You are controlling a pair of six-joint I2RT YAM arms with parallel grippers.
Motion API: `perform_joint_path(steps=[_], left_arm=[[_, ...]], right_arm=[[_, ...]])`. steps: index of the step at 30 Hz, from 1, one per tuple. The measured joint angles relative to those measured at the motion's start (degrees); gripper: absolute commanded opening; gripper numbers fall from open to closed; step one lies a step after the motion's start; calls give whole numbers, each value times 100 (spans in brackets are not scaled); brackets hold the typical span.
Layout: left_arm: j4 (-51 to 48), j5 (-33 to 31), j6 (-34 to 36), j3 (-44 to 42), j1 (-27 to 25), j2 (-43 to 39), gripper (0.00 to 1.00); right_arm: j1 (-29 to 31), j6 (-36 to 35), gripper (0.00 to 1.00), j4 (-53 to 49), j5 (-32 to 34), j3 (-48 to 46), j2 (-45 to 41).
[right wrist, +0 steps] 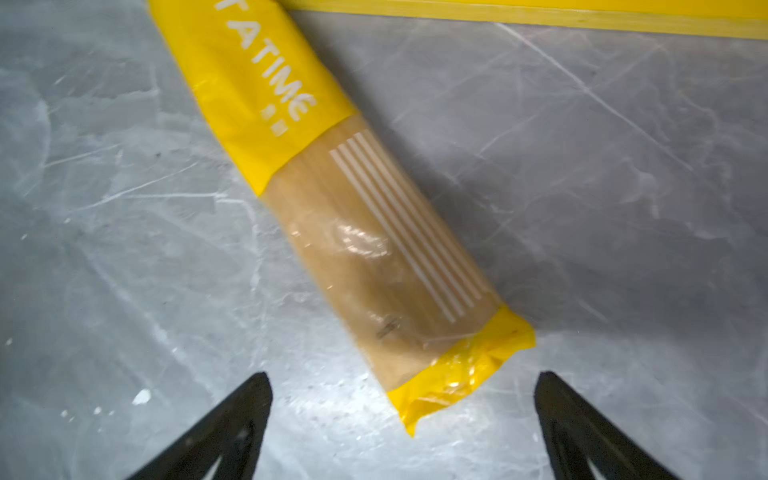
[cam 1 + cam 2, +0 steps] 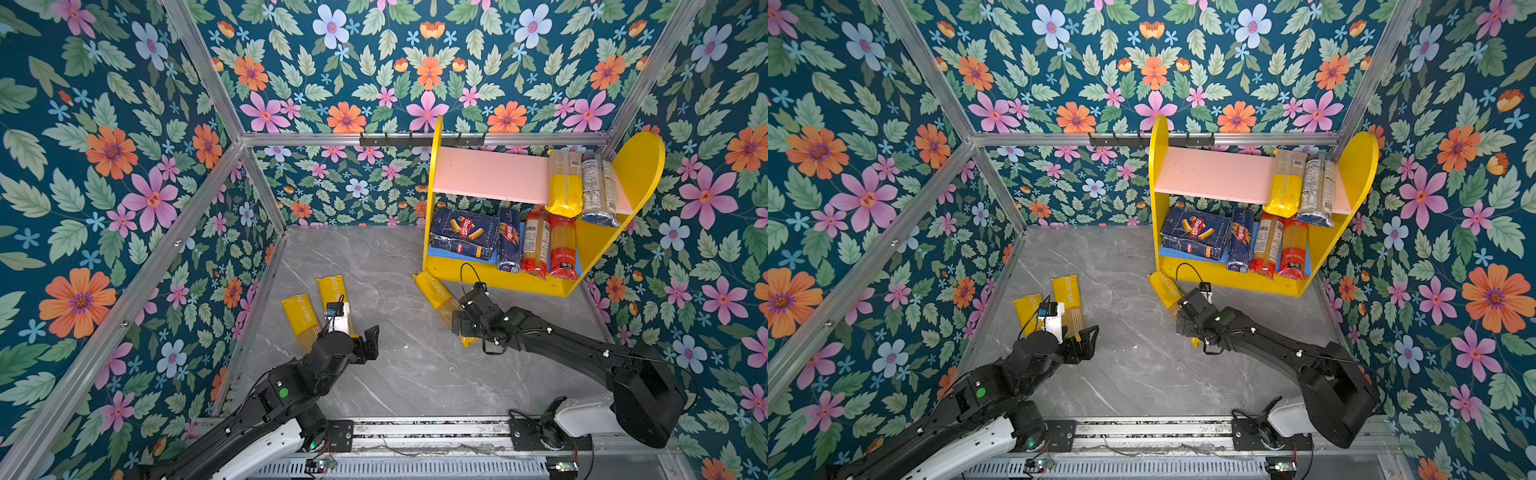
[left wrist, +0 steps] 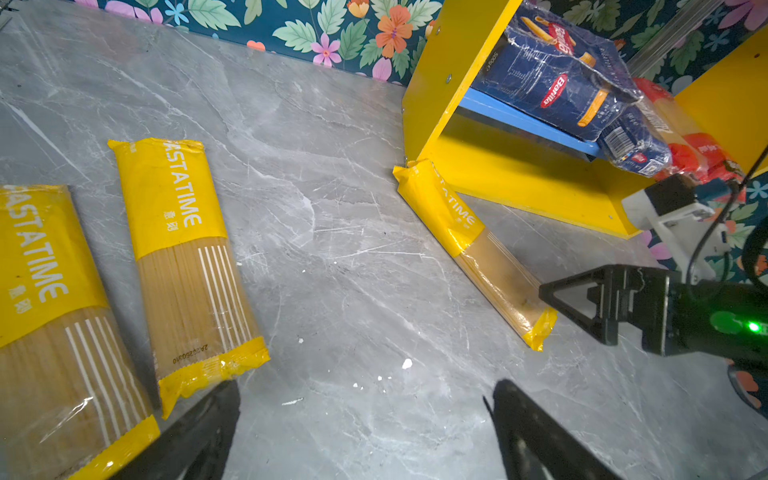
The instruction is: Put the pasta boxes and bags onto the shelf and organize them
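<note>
Two yellow-ended clear spaghetti bags (image 3: 183, 266) lie on the grey marble table (image 2: 395, 353) beside the left arm's jaws, released. A third bag (image 1: 374, 232) touches the yellow two-tier shelf (image 2: 640, 166); the right arm's jaws gape empty over it, likely to grasp it.

left arm (image 2: 291, 386) held high, left jaws wide apart, right arm (image 2: 561, 336) stretched forward, right jaws wide apart

— What's round the edges?
— Flowered wallpaper (image 2: 104, 166) on every wall, silver frame bars (image 2: 299, 139) along the joins, and a black hook rail (image 2: 390, 142) at twelve o'clock.
— And lower down?
— A grey marble tabletop (image 2: 395, 374) with a few white crumbs (image 3: 407, 364), and a slotted metal strip (image 2: 415, 469) at six o'clock.
</note>
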Motion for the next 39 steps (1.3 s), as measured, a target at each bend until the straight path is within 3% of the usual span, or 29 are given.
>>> perform_joint_path(steps=[5,24,32,39], left_arm=[[0,2,-31,-17,0,9,97],[96,4,-103,-48,0,120,96],[107,22,-103,-63,0,125,96],[83,35,-103,-72,0,20,96]], right_arm=[[-688,-286,99,313,-518,-319,-109],[-702,-531,99,1237,-1537,-321,752],[175,-245,99,1443,-1633,-245,1064],[977,-79,99,1132,-890,15,1163]])
